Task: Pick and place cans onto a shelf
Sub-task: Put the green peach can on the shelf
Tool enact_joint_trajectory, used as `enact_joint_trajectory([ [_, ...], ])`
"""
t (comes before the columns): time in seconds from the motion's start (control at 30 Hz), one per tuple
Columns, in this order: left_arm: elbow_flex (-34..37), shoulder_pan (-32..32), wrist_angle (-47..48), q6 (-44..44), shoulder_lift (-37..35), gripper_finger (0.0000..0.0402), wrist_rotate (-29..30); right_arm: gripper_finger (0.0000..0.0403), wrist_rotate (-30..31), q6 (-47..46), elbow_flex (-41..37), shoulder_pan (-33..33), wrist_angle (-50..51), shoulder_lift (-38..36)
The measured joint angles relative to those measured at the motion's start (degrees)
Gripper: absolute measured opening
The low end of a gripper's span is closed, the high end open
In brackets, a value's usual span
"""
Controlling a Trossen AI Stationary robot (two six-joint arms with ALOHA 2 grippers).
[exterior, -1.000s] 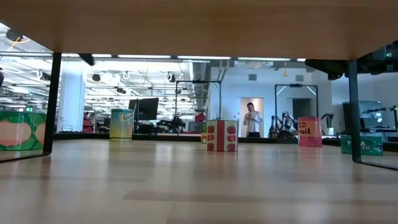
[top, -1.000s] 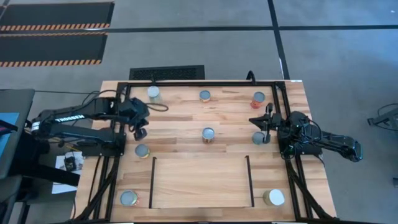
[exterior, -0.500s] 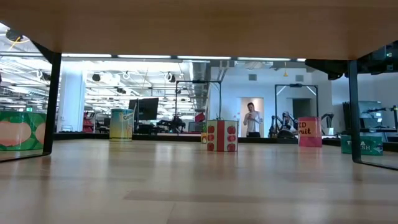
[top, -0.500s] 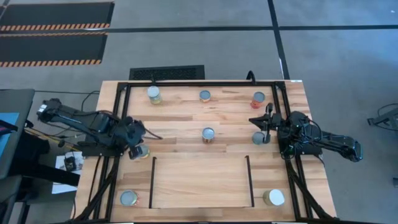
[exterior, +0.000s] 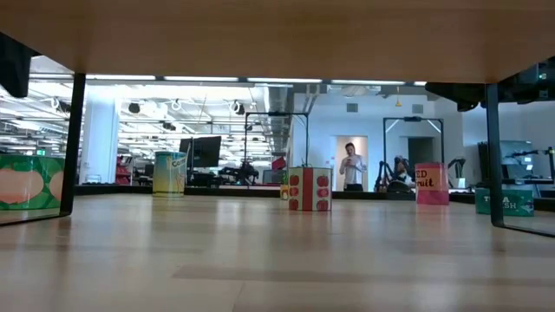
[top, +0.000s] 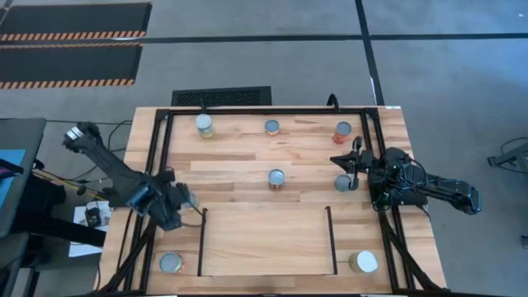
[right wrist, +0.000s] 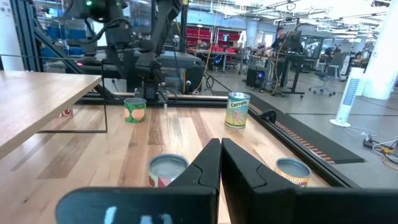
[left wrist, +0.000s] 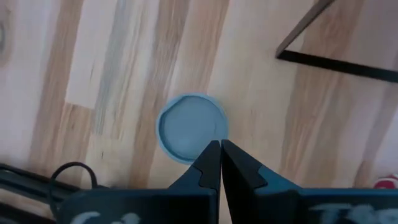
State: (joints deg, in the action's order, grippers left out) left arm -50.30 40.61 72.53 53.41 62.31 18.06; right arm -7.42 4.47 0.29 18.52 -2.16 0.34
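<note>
I see that the left arm has swung back and toward the near-left part of the table since the frame a second ago; its gripper was then above the table's left-middle and now hangs lower down the left edge. The right arm has not changed.

The table (top: 247,157) carries the shelf (top: 264,243), a light-wood panel between two thin black rails, in its near-centre area. No can stands on it.

The left gripper (top: 175,208) sits just beside the shelf's left rail, directly above a grey-topped can (left wrist: 190,126). In the left wrist view its fingers (left wrist: 209,163) are pressed together with no gap, tips over the can's rim, holding nothing.

The right gripper (top: 353,161) waits at the table's right edge, just beside a grey-topped can (top: 341,182). In the right wrist view its fingers (right wrist: 212,163) are likewise closed together and empty.

The other cans in the high view:
- yellow-green can (top: 204,124), far left;
- grey can (top: 271,127), far centre;
- red can (top: 342,130), far right;
- centre can (top: 276,177), mid-table;
- near-left can (top: 170,262), outside the left rail;
- white-topped can (top: 364,261), outside the right rail.
</note>
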Motion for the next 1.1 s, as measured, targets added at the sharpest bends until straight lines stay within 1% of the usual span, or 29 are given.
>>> enact_joint_trajectory([
  [0.13, 0.57, 4.26, -0.54, 3.62, 1.58, 0.0000, 2.50, 0.0038, -0.02, 0.00, -0.01, -0.01, -0.01, 0.00],
  [0.3, 7.31, 7.58, -7.58, 9.83, -1.26, 0.0000, 1.78, 0.0038, 0.00, 0.00, 0.00, 0.00, 0.00, 0.02],
  [0.4, 10.06, 7.56, -12.01, 10.25, -2.07, 0.0000, 2.81, 0.0038, -0.02, 0.00, 0.00, -0.02, -0.02, 0.01],
  [0.5, 11.23, 6.61, -12.72, 9.88, -2.37, 0.0000, 4.26, 0.0038, -0.02, 0.00, -0.01, -0.02, -0.02, 0.01],
  [0.57, 11.78, 5.81, -12.60, 8.63, -2.29, 0.0005, 3.93, 0.0038, -0.02, 0.00, -0.02, -0.02, 0.00, 0.00],
  [0.7, 12.17, 4.48, -12.92, 7.52, -2.26, 0.0034, 3.91, 0.0038, 0.00, 0.00, 0.00, 0.00, -0.02, 0.00],
  [0.93, 12.17, 2.95, -13.56, 4.68, -2.12, 0.0107, 4.10, 0.0038, 0.00, 0.00, -0.02, 0.00, -0.02, 0.02],
  [1.1, 12.17, 2.67, -12.79, 4.05, -0.03, 0.0137, 3.83, 0.0038, -0.01, 0.00, -0.01, 0.00, -0.02, 0.00],
])
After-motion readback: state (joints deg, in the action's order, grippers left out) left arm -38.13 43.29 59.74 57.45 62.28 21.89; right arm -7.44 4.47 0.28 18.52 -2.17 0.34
